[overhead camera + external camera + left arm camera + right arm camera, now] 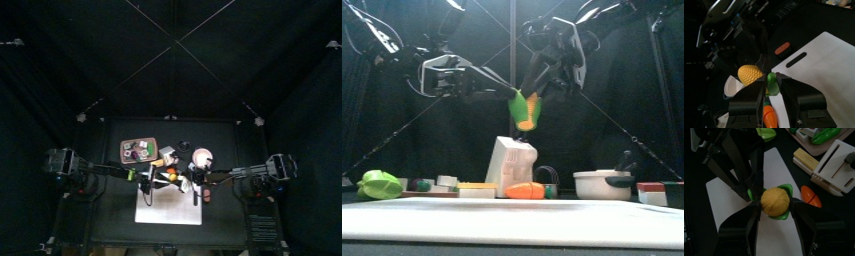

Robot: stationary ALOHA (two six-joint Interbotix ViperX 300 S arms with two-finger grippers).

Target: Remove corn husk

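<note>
Between the right fingers (775, 208) sat the held corn (775, 201). The left fingers (771, 90) pinched its green husk (771, 85), probably ready to pull it away.

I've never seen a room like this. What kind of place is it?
Probably a robot test booth: black curtains surround a small table, and two robot arms hold a toy corn above a white cutting board and play kitchen things.

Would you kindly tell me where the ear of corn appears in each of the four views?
Top view: corn at table centre, between the arms.
Front view: corn held high, centre, above the white cutting board.
Left wrist view: centre-left, above the jaws.
Right wrist view: centre, between the jaws.
Shared landmark: the white cutting board.
</note>
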